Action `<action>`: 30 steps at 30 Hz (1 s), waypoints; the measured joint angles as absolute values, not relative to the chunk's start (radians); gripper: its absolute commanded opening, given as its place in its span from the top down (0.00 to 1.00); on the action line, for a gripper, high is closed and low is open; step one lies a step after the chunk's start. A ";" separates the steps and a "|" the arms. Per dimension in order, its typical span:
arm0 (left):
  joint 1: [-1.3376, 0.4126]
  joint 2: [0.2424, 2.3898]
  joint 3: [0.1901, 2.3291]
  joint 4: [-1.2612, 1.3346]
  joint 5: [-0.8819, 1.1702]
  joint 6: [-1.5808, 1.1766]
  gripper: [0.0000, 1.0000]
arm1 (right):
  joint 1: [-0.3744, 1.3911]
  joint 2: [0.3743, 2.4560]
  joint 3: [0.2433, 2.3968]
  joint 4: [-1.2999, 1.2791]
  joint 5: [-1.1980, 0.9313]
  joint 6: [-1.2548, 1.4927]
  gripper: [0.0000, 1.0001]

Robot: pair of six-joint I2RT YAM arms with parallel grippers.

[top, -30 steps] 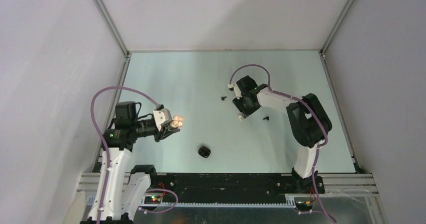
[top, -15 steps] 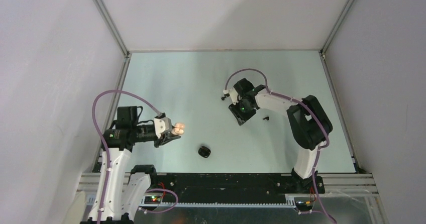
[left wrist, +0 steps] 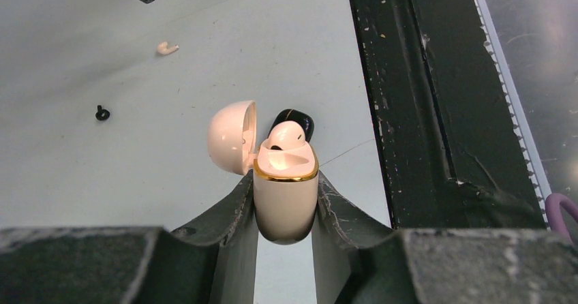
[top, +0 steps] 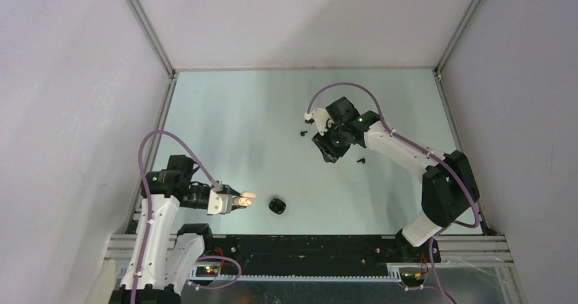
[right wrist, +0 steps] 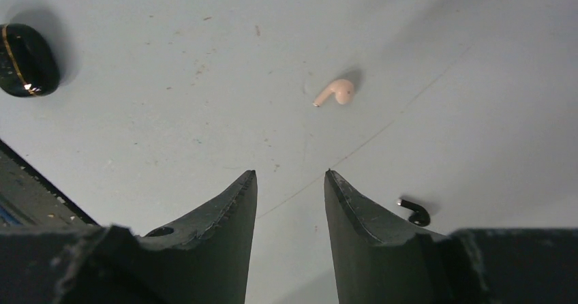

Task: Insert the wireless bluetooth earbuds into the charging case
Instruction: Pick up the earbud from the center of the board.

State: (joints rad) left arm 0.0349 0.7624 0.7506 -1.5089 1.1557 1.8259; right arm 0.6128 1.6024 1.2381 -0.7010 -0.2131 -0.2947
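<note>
My left claw (top: 235, 202) pinches the cream case (left wrist: 285, 208), its lid (left wrist: 228, 137) open and one cream bud (left wrist: 283, 136) seated inside. Just beyond, the black case (left wrist: 293, 121) lies on the table (top: 238, 113). Farther out, my right claw (right wrist: 290, 178) hangs spread and empty, with a loose cream bud (right wrist: 336, 91) ahead of it and a black bud (right wrist: 414, 213) beside its finger.

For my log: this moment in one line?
left gripper shut on open cream pebble-shaped case | right gripper open near loose cream stemmed earbud

Black case (left wrist: 300, 120) is in plain view beyond the cream case (left wrist: 286, 202). Can't tell if its second slot's filled.
</note>
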 measured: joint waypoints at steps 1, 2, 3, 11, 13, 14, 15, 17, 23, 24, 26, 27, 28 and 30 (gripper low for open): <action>0.035 0.765 0.750 -1.515 1.156 1.841 1.00 | 0.609 1.602 1.238 -0.699 -0.207 -0.299 0.54; 0.035 0.766 0.750 -1.529 1.156 1.872 1.00 | 0.601 1.603 1.238 -0.698 -0.200 -0.307 0.54; 0.035 0.766 0.750 -1.535 1.156 1.887 1.00 | 0.596 1.603 1.238 -0.695 -0.196 -0.310 0.54; 0.035 0.771 0.750 -1.559 1.158 1.939 1.00 | 0.533 1.699 1.311 -0.690 -0.205 -0.336 0.54; 0.035 0.773 0.750 -1.559 1.158 1.942 1.00 | 0.511 1.748 1.360 -0.701 -0.216 -0.335 0.54; 0.035 0.773 0.750 -1.559 1.158 1.944 1.00 | 0.501 1.769 1.380 -0.701 -0.221 -0.335 0.55; 0.035 0.772 0.750 -1.559 1.158 1.946 1.00 | 0.490 1.795 1.406 -0.707 -0.228 -0.334 0.55; 0.035 0.772 0.750 -1.559 1.158 1.947 1.00 | 0.473 1.839 1.446 -0.709 -0.241 -0.332 0.55; 0.035 0.772 0.748 -1.560 1.158 1.950 1.00 | 0.455 1.880 1.455 -0.726 -0.260 -0.323 0.55; 0.035 0.772 0.748 -1.560 1.158 1.951 1.00 | 0.455 1.881 1.454 -0.728 -0.264 -0.323 0.55; 0.035 0.772 0.747 -1.560 1.158 1.960 1.00 | 0.455 1.882 1.453 -0.732 -0.273 -0.323 0.55; 0.035 0.772 0.744 -1.560 1.158 1.967 1.00 | 0.454 1.882 1.453 -0.733 -0.279 -0.322 0.55; 0.035 0.771 0.739 -1.559 1.159 1.973 1.00 | 0.454 1.882 1.453 -0.735 -0.283 -0.322 0.55; 0.035 0.768 0.721 -1.560 1.158 1.983 0.99 | 0.451 1.882 1.453 -0.738 -0.297 -0.320 0.55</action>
